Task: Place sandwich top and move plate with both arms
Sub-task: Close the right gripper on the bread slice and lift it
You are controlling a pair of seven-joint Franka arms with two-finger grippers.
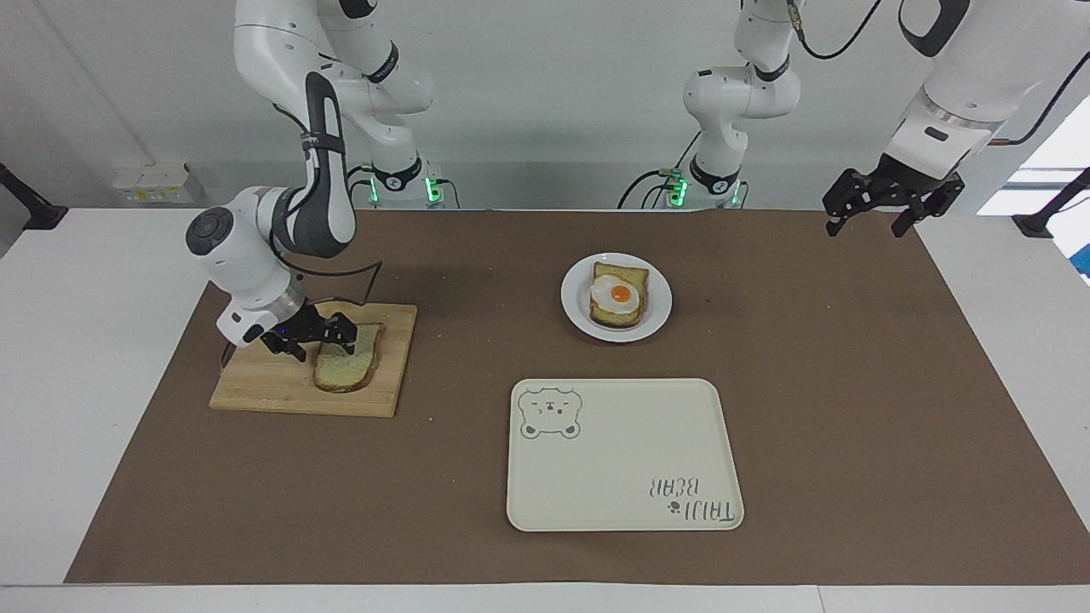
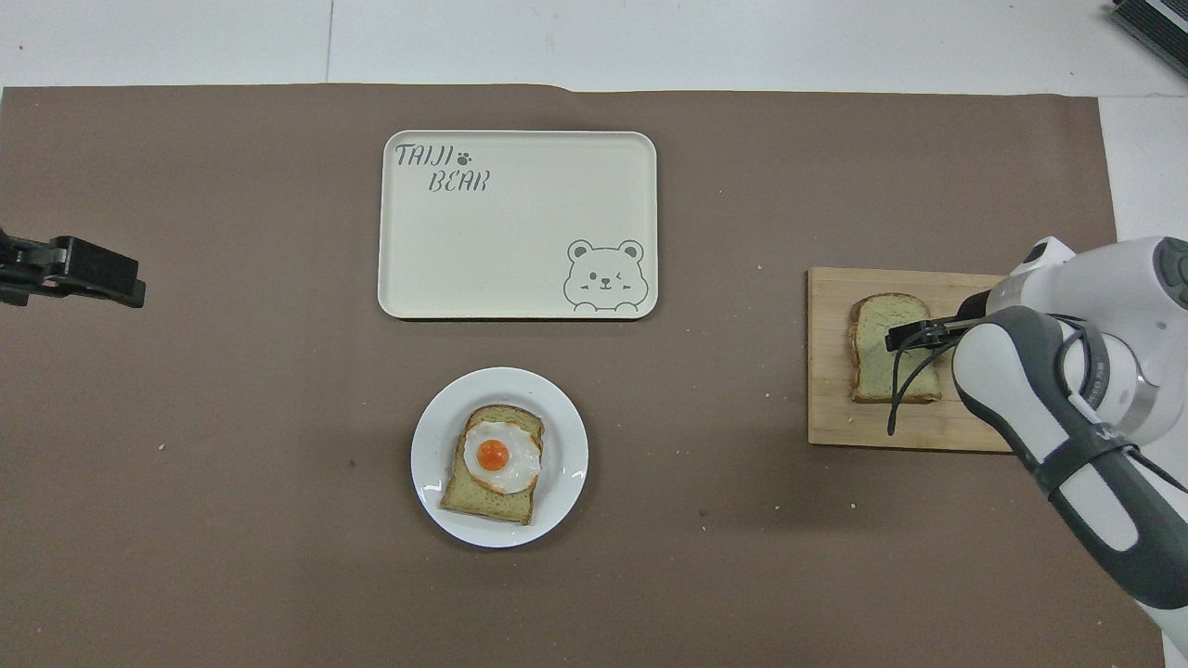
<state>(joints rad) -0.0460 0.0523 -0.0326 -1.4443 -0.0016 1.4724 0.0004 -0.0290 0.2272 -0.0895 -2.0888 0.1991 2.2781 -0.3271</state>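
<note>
The sandwich top (image 1: 349,362) (image 2: 877,362), a plain slice of pale bread, lies flat on the wooden cutting board (image 1: 255,383) (image 2: 835,417). My right gripper (image 1: 322,345) (image 2: 905,332) is open and low over the slice's edge toward the right arm's end of the table. One finger is over the bread and the other over the bare board; I cannot tell whether they touch. The white plate (image 1: 575,298) (image 2: 427,455) carries a bread slice with a fried egg (image 1: 619,295) (image 2: 494,459). My left gripper (image 1: 863,230) (image 2: 102,274) waits open, raised above the brown mat's corner.
A cream tray with a bear drawing (image 1: 624,455) (image 2: 517,224) lies on the brown mat, farther from the robots than the plate. The cutting board sits toward the right arm's end of the table. The right arm's cable hangs over the board.
</note>
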